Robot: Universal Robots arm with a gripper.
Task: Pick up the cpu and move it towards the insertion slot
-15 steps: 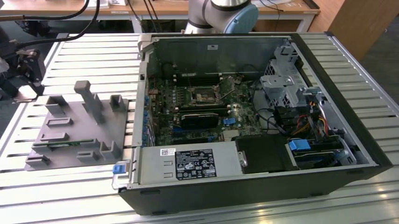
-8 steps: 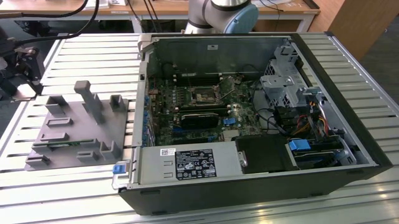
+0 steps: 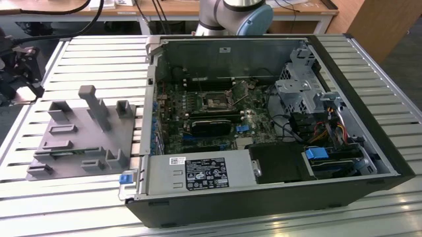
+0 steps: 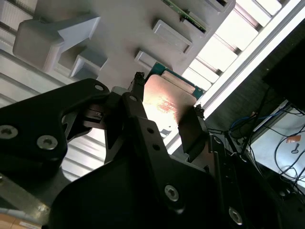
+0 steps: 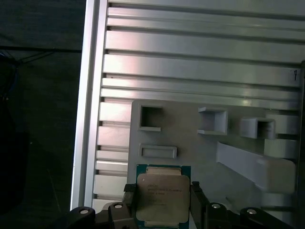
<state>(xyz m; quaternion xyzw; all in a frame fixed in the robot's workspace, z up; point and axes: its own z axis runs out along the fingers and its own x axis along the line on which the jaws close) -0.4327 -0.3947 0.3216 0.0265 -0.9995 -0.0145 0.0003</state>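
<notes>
The claw (image 5: 162, 188) is clamped on the cpu (image 5: 162, 200) — one finger (image 5: 196, 202) on each side, pressing on its edges. So the cpu is right in the claw, shiny side facing the first wrist view. It looks lifted well off the grey block (image 5: 190, 143), and it is fully clear.

The slot (image 3: 216, 102) is far from the claw. It sits deep inside the open case (image 3: 359, 84), and the grey block lies between the claw and the case. All of it rests on the ribbed surface (image 5: 190, 47).

I think the job now is to carry the cpu to the slot. To do that well:

- Hold the cpu flat and level. A tilt could make it slip, since the claw only has it by two thin edges.
- Squeeze just enough. The cpu is thin and hard, and too much force could hurt it.
- Go up first, high enough to pass over the tall posts on the block and over the case wall.
- Move slowly and smoothly — a jerk could shake the cpu loose.
- Line the cpu up square with the slot, with its sides matching the frame.
</notes>
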